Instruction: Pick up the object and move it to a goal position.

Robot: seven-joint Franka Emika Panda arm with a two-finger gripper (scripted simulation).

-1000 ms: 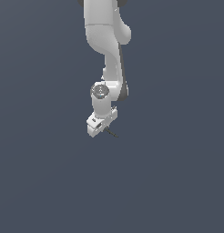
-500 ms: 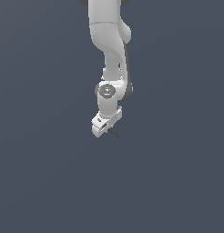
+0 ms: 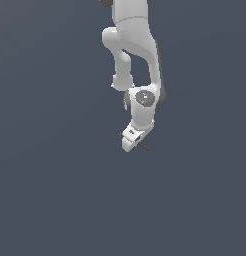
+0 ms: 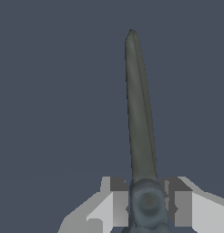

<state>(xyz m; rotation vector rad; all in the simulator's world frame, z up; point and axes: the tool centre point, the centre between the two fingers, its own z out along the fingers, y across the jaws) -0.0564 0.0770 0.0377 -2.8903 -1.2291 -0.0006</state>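
Observation:
My white gripper (image 3: pixel 130 144) hangs below the arm in mid-air, above the plain dark grey floor (image 3: pixel 50 200). It is shut on the object (image 3: pixel 146 148), a very thin dark stick that pokes out of the jaws toward the exterior view's right. A tiny orange-brown bit (image 3: pixel 120 135) shows at the gripper's other side. In the wrist view the object (image 4: pixel 140 118) is a long, dark, tapering stick. It runs straight away from the gripper (image 4: pixel 148 202), pinched between the two fingers (image 4: pixel 117 200).
The white arm (image 3: pixel 137 50) comes down from the top of the exterior view. Only the uniform dark grey floor surrounds it; no goal marker shows.
The gripper has moved toward the exterior view's right with the stick still held in it. The arm's upper links have shifted right too.

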